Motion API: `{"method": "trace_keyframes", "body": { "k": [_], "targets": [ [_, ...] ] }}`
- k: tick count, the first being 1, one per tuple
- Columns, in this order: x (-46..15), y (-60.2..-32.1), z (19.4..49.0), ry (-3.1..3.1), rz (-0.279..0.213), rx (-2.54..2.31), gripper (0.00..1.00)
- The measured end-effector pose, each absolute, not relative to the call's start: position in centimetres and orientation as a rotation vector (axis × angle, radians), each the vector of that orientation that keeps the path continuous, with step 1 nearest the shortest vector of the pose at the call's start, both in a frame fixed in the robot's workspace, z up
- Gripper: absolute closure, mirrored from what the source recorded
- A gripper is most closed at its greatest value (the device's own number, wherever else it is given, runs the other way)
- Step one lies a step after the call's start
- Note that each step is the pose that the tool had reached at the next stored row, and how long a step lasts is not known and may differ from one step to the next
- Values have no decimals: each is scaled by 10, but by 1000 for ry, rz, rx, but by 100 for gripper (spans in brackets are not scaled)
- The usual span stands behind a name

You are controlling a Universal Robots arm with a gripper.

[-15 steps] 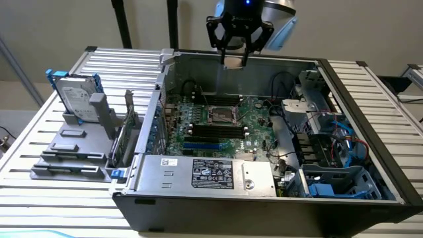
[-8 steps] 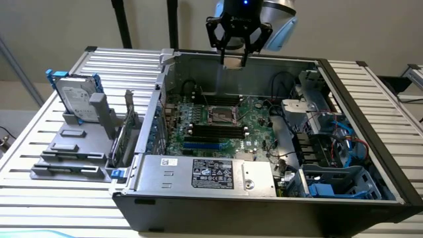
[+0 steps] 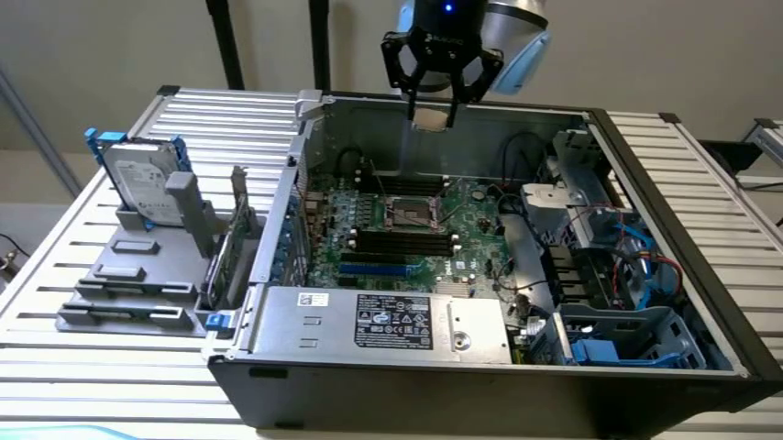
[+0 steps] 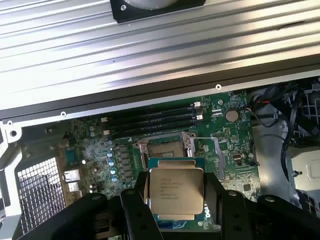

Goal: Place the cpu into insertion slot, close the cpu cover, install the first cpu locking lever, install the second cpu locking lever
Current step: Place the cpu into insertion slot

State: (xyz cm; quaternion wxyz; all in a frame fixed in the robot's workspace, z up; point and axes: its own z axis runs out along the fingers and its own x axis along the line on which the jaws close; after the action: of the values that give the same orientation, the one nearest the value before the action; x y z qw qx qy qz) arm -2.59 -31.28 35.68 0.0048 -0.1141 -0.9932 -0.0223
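- Black two-finger pincer (image 3: 434,117) is gripping the cpu (image 3: 431,120). The jaws are standing wide, but they're closed on the chip's two opposite edges, not hanging empty.
- My guess on the edge grip: it's keeping the cpu (image 4: 176,192) flat, with the printed metal top facing up at the wrist camera. That way the contact side is pointing down at the board and nothing is touching it.
- The chip is hanging in the air well above the open computer case (image 3: 685,197), up around the level of its upper rim. It's nowhere near touching the green motherboard (image 3: 475,220).
- The insertion slot (image 3: 413,213) is sitting in the middle of the board with its dark centre showing, so nothing is seated in it yet.
- In the wrist view the insertion slot (image 4: 167,149) is peeking out just past the chip's edge. I'd say it's roughly lined up but not dead over it.
- I'm not managing to tell how the cpu cover or the levers are standing, so I'm leaving those alone.
- Long black memory slots (image 3: 404,243) are running right beside the socket, easy to mix up with it.
- A hard drive (image 3: 141,179) is standing in a grey holder on the slatted table, off to the exterior view's left and well apart from all this.
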Motion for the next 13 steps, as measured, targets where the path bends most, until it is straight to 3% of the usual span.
{"method": "trace_keyframes", "body": {
  "k": [13],
  "targets": [
    [-26, -313, 351, -3052, -71, -723, 45]
  ]
}}
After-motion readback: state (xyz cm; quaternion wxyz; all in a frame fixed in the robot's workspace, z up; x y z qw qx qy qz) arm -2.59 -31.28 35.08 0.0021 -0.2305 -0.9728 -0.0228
